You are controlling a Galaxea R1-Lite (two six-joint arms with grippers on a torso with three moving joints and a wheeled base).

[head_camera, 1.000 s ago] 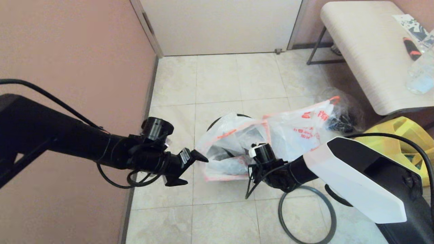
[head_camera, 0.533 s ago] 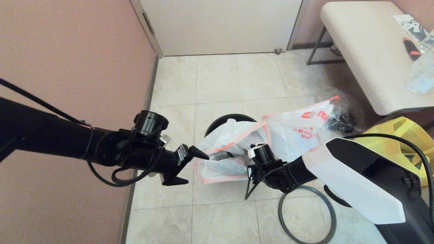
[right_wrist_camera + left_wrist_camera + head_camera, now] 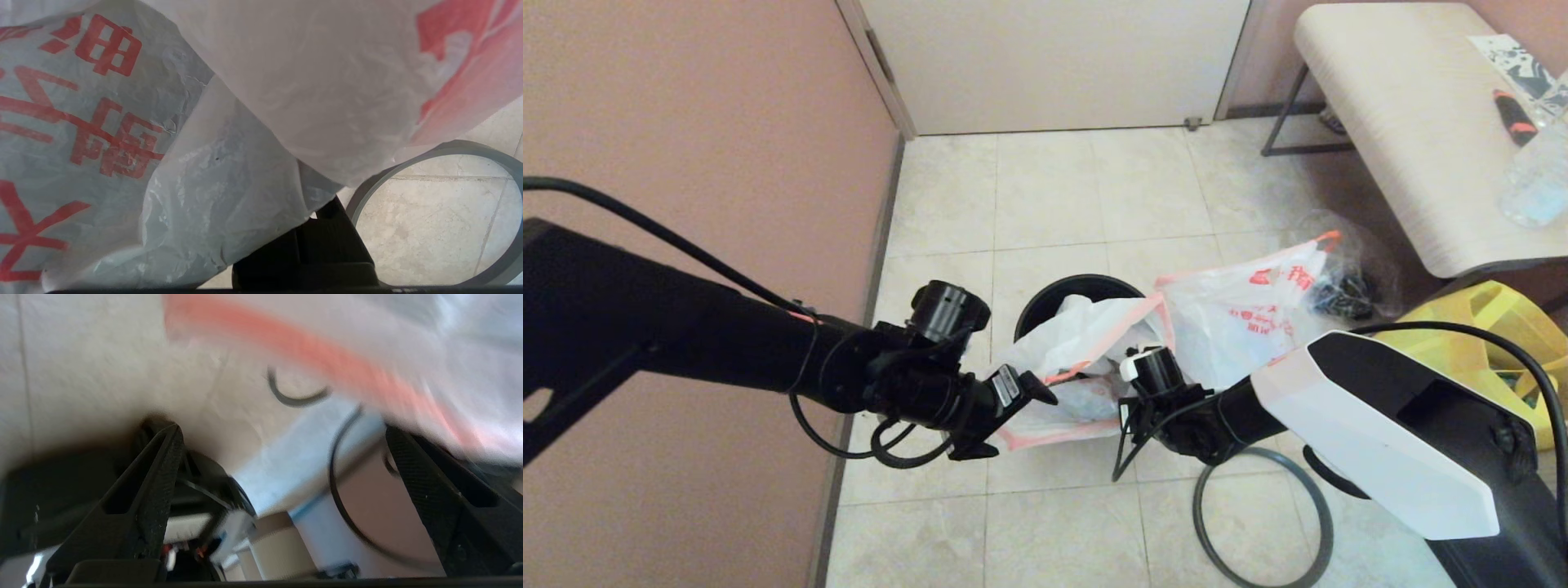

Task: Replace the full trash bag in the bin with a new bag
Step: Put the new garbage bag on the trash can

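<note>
The dark round bin [image 3: 1045, 300] stands on the tiled floor. The new bag [image 3: 1086, 351], white with orange-red trim, lies draped over its near side. My right gripper [image 3: 1129, 437] is shut on this bag's near right corner; in the right wrist view the film [image 3: 229, 183] comes out of the closed fingers [image 3: 327, 228]. My left gripper [image 3: 1015, 423] is open at the bag's near left edge, and the trim [image 3: 327, 355] passes just beyond its spread fingertips [image 3: 171, 437]. The rest of the new bag [image 3: 1241, 314], with red lettering, sits on the floor right of the bin.
A dark grey hoop [image 3: 1205, 523] lies loose on the floor below my right arm. A clear bag of black things [image 3: 1352, 282], a yellow tote [image 3: 1494, 327] and a bench [image 3: 1396, 122] stand at the right. A pink wall [image 3: 703, 147] closes the left.
My left gripper moved right and nearer, to the bag's near left edge. The new bag sagged toward me, uncovering the bin's far rim. The right gripper stayed put.
</note>
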